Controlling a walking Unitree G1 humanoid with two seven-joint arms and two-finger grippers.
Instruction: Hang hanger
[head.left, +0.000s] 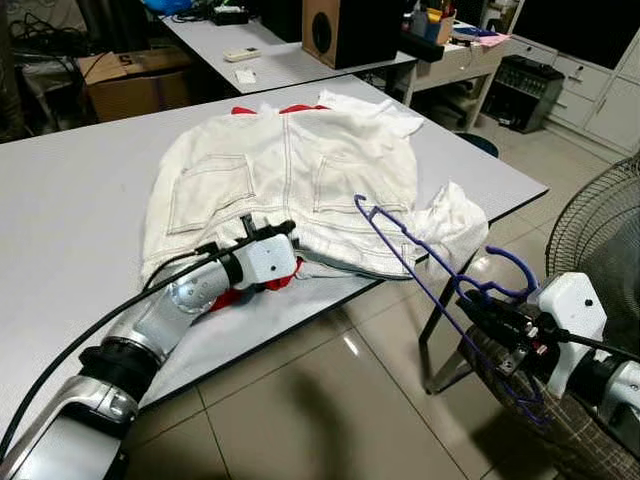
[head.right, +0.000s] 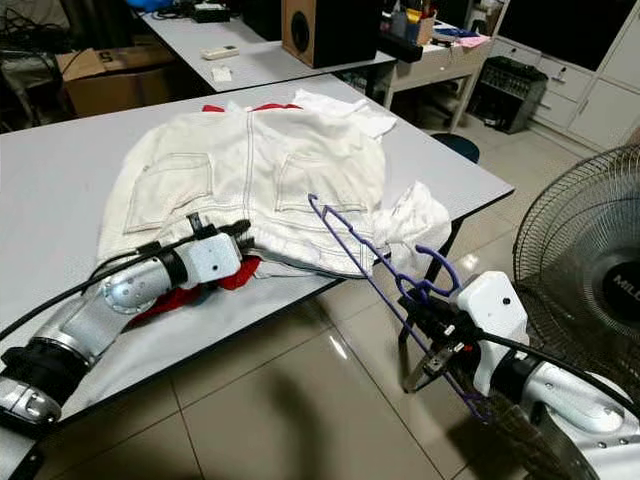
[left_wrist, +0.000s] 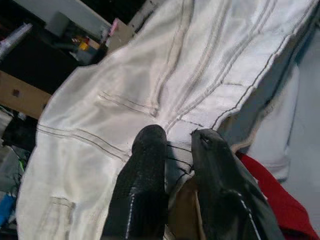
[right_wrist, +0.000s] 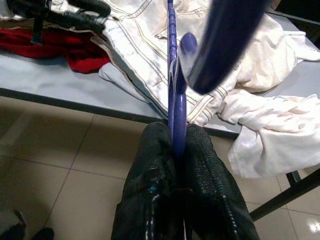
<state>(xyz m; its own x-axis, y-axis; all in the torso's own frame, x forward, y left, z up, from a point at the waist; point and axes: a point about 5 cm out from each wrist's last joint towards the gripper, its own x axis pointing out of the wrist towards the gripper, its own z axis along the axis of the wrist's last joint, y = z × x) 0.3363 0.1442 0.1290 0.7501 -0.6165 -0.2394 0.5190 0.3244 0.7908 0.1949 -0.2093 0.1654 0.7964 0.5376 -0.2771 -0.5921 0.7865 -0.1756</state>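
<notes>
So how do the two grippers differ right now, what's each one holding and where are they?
The left gripper is over the table, its fingers pinching the waistband of the white jeans. The right gripper is off the table's edge, above the floor, shut on the purple hanger, which it holds in the air. Both are closed on something.

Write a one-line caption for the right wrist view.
Right gripper clamps the purple hanger off the table edge, pointing toward white trousers.
</notes>
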